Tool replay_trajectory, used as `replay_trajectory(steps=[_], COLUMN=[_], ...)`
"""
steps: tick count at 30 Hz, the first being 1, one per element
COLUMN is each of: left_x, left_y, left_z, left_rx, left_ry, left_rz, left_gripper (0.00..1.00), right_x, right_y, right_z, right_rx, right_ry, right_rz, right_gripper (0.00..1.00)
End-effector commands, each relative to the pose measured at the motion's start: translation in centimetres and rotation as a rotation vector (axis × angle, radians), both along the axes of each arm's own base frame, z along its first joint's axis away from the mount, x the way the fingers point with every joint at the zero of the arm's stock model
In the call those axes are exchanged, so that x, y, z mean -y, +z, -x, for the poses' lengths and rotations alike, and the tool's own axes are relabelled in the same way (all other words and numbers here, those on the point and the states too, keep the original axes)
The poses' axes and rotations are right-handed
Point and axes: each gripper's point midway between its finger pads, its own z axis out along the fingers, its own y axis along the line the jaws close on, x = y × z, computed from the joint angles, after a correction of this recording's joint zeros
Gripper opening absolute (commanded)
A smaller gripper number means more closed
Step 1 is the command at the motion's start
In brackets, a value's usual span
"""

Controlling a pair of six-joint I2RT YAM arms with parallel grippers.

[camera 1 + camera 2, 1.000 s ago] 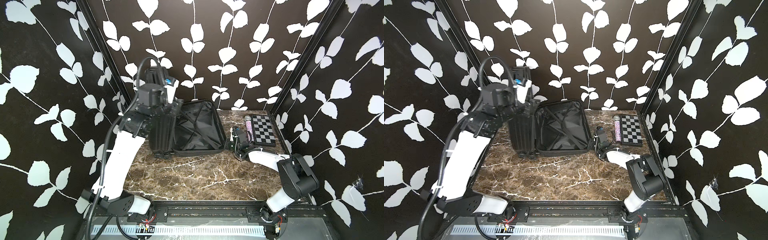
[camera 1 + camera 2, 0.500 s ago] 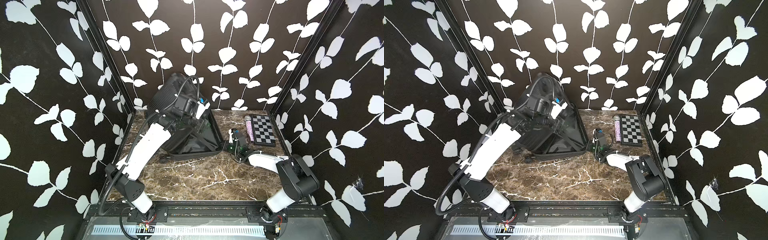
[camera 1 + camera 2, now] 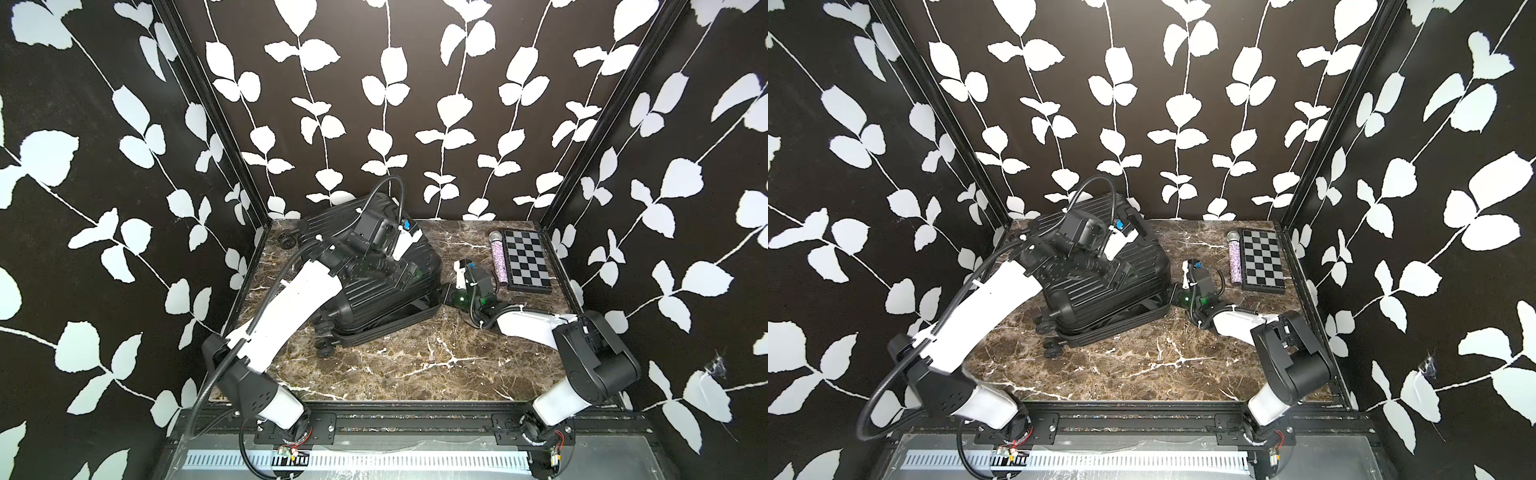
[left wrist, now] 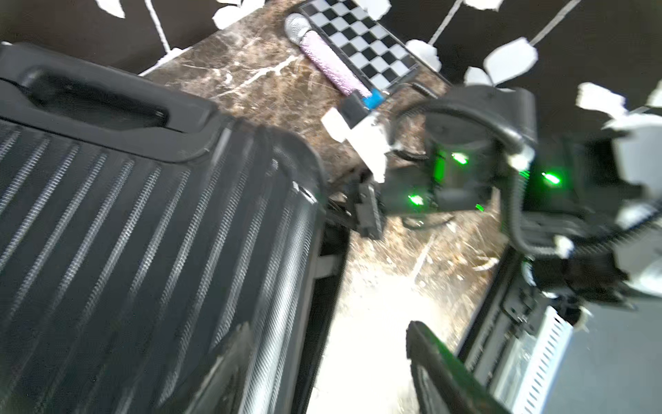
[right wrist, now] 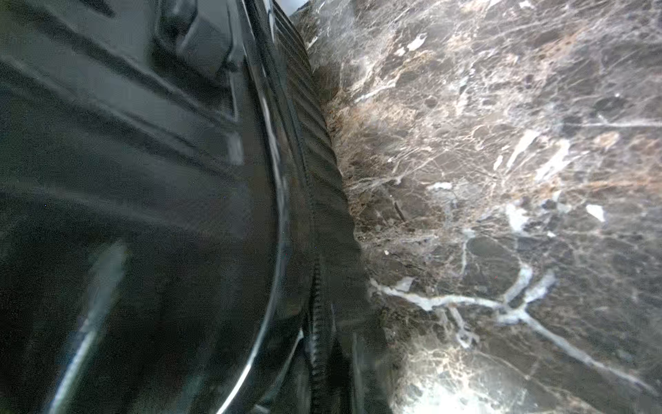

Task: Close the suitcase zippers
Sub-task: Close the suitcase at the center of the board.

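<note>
The black ribbed suitcase [image 3: 386, 299] [image 3: 1100, 299] lies at the table's back left. Its upper shell is folded down over the lower one, with a gap still showing along the front side. My left gripper [image 3: 411, 276] [image 3: 1125, 270] [image 4: 329, 376] hangs open at the upper shell's front edge, one finger [image 4: 236, 362] over the ribs [image 4: 143, 233] and the other beyond the edge. My right gripper [image 3: 446, 296] [image 3: 1173, 291] is shut on the lower shell's rim at the right corner. The zipper track [image 5: 317, 304] runs along that rim; no pulls can be made out.
A checkered box [image 3: 525, 259] [image 3: 1262, 259] and a glittery pink microphone [image 3: 497, 257] [image 3: 1235, 259] lie at the back right, just beyond my right wrist. The leaf-patterned walls stand close behind and beside the suitcase. Brown marble table [image 3: 415, 365] stretches in front.
My left arm has swung the upper shell from upright down over the lower shell, and its jaws have widened. The right gripper has stayed at the corner.
</note>
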Motion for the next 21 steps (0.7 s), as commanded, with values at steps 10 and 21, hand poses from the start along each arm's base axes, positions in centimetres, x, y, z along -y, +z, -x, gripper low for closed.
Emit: replay_trajectory(steps=[10,21], left_x=[1.0,-3.3], left_y=[-3.3,-12.5], left_z=[9.2,7.3], left_rx=[-0.157,-0.200], left_ry=[-0.198,0.114], left_rz=[0.001,-0.185], left_gripper=[0.54,0.40], right_x=[-1.1,0.3], right_y=[-0.3,-1.7], right_z=[3.5,4.5], right_rx=[-0.079,-0.097], right_ry=[0.117,0.066], right_rz=[0.023,0.050], right_gripper=[0.08,0.03])
